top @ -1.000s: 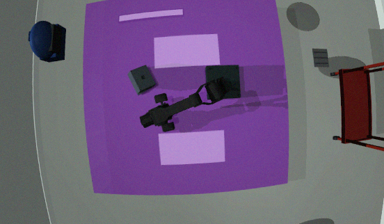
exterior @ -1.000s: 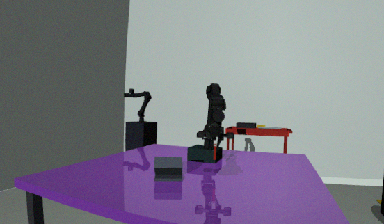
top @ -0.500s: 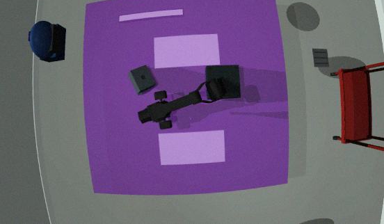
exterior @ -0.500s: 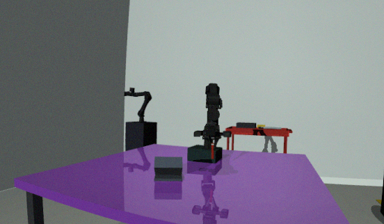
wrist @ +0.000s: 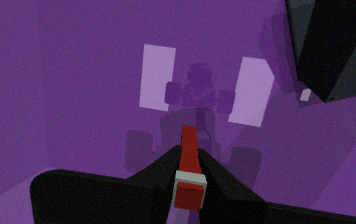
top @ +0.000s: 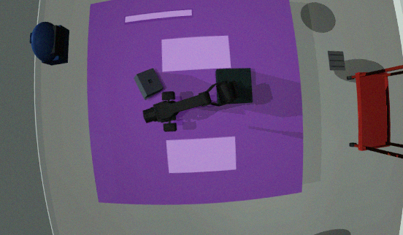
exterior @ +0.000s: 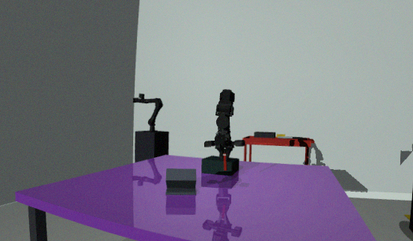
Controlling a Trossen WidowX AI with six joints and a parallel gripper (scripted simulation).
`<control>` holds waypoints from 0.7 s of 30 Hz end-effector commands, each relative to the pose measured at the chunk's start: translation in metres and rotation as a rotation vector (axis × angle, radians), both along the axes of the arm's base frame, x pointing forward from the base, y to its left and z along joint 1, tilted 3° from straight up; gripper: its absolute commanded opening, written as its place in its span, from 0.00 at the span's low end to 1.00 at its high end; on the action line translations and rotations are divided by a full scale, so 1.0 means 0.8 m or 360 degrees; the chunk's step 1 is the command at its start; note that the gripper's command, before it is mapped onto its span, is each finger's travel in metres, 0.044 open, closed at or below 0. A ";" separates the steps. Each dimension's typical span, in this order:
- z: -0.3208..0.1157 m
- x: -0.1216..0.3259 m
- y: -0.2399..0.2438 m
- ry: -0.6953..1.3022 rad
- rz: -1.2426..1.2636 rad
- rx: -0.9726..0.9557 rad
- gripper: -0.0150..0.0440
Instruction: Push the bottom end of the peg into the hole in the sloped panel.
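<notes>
One red peg pinched upright between my jaws, raised above purple counter; sloped panel block stands apart, hole unfilled.

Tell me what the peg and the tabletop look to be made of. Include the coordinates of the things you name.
The peg (exterior: 225, 163) (wrist: 189, 150) looks like painted or molded plastic, though painted wood is possible: even, flat red with straight edges. The tabletop (top: 120, 165) (exterior: 112, 191) seems a glossy lacquer or laminate, since it mirrors the arm; what lies beneath that purple finish, I cannot tell.
</notes>
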State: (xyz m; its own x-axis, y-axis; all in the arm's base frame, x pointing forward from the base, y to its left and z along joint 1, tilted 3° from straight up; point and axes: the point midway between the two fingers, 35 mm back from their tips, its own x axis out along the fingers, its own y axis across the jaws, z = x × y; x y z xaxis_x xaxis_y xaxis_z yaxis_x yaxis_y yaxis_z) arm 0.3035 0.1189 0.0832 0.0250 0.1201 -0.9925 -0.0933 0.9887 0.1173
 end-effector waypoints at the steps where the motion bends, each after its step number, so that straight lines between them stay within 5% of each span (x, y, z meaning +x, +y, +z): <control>1: 0.001 0.003 -0.004 -0.0003 -0.0049 0.0028 0.25; 21: 0.004 0.019 -0.032 -0.0025 -0.0285 0.0128 0.25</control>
State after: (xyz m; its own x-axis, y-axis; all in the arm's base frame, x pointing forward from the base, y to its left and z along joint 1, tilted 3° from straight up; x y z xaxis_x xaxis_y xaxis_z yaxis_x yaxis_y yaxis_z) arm 0.3170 0.0956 0.0859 0.0625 0.1785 -0.9820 0.0590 0.9815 0.1821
